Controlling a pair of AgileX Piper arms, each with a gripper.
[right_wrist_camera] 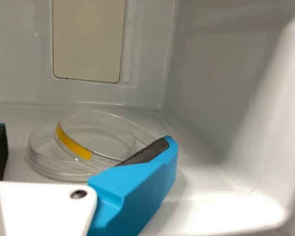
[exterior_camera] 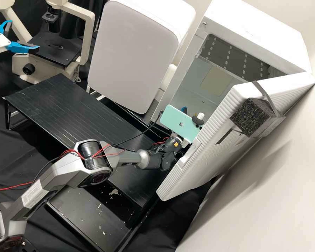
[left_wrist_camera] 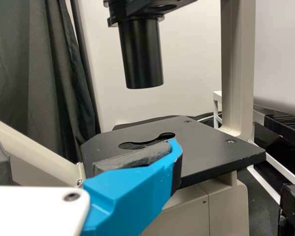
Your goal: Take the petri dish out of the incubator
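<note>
Right gripper [exterior_camera: 184, 110] inside the incubator [exterior_camera: 255, 28], fingers spread wide, nothing gripped. Petri dish [right_wrist_camera: 54, 169] on the incubator floor [right_wrist_camera: 201, 179], ahead of the spread fingers: clear round pieces, one tipped over the other, yellow strip [right_wrist_camera: 73, 143] on the rim. Can't tell if the nearer finger touches it. Gap of floor between dish and side wall [right_wrist_camera: 221, 83]; narrower strip behind, up to the back wall [right_wrist_camera: 19, 64]. From where I stand, the door [exterior_camera: 213, 150] hangs open, its edge close beside the right arm's wrist and green phone [exterior_camera: 180, 122]; tight on that side. Left gripper [exterior_camera: 24, 35] at the microscope [exterior_camera: 89, 38], fingers well apart, holding nothing, near the black stage [left_wrist_camera: 206, 147].
</note>
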